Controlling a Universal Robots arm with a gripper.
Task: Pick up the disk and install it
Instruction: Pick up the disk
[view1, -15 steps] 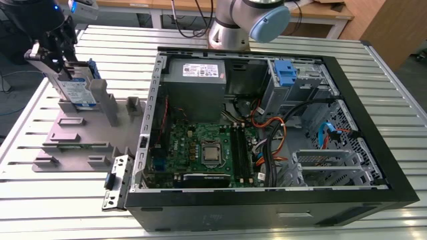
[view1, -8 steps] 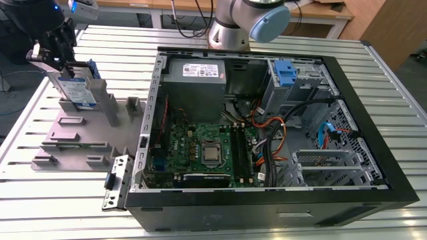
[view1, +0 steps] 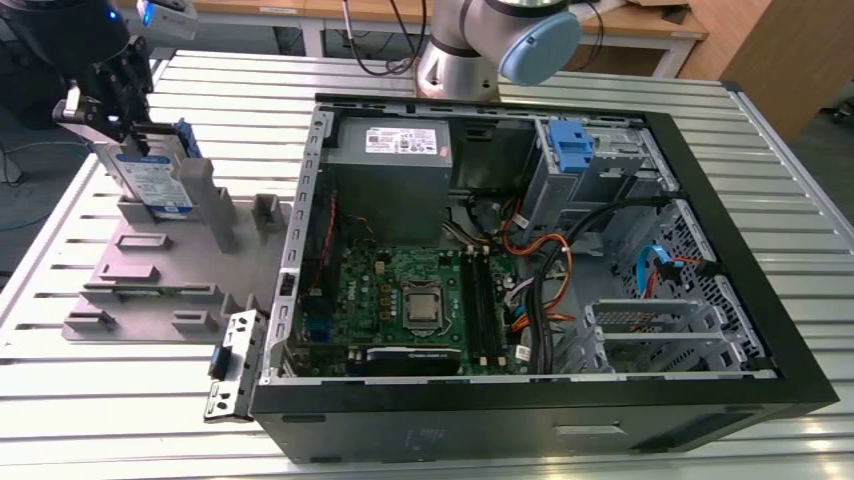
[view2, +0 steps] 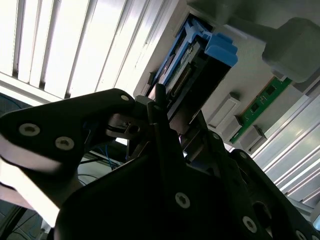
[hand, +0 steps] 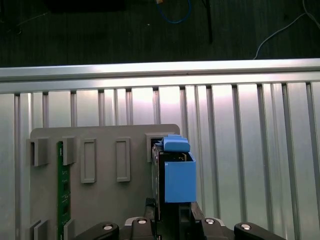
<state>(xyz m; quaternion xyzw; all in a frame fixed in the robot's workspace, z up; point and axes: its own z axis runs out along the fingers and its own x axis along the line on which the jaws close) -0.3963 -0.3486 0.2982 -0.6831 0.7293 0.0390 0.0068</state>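
The disk (view1: 158, 185), a silver drive with a white-and-blue label in a blue caddy, stands on edge in a slot of the grey fixture plate (view1: 147, 270) at the exterior view's left. My gripper (view1: 120, 140) sits over its upper end, with the jaws closed against its two faces. In the first wrist view the disk (hand: 172, 175) rises from the fixture plate (hand: 100, 210) into the gripper (hand: 169, 214). In the second wrist view a dark fingertip (view2: 156, 102) lies against the disk (view2: 197, 65) near its connector end.
The open computer case (view1: 534, 405) lies beside the fixture, with a blue bracket (view1: 570, 145) at its drive bay, a grey power supply (view1: 391, 150) and loose cables. A green memory stick (hand: 62, 185) sits in another fixture slot. The slatted metal table (view1: 120, 400) lies under everything.
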